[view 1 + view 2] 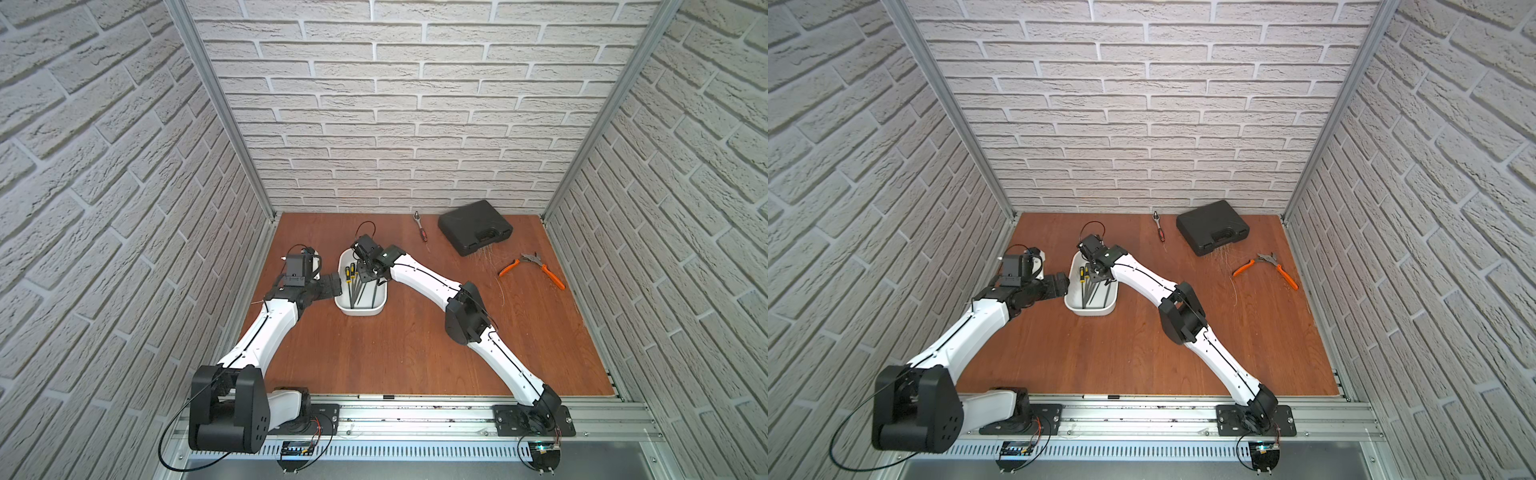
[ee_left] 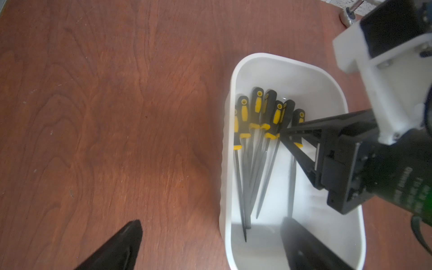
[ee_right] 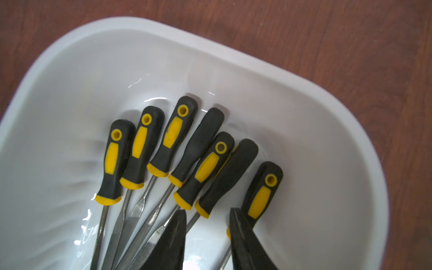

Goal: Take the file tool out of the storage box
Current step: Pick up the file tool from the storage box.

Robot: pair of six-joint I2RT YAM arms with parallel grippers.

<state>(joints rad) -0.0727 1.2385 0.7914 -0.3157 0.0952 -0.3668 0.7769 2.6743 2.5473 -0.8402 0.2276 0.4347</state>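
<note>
The storage box (image 1: 358, 310) (image 1: 1090, 311) is a white tub on the wooden table. Several files (image 1: 352, 272) (image 2: 257, 112) with black and yellow handles lie in it, fanned side by side. My right gripper (image 3: 208, 222) (image 2: 284, 133) reaches down into the tub, open with a narrow gap. Its fingers stand either side of the shaft just below the collar of one all-black-handled file (image 3: 230, 168), and one finger overlaps the outermost file's handle. My left gripper (image 2: 214, 243) (image 1: 334, 286) is wide open above the table at the tub's left side, touching nothing.
A black moulded case (image 1: 475, 227) sits at the back right, with a red-handled ratchet tool (image 1: 419, 227) to its left. Orange-handled pliers (image 1: 536, 268) lie at the right. Brick-patterned walls close three sides, and a metal rail (image 1: 415, 419) runs along the front.
</note>
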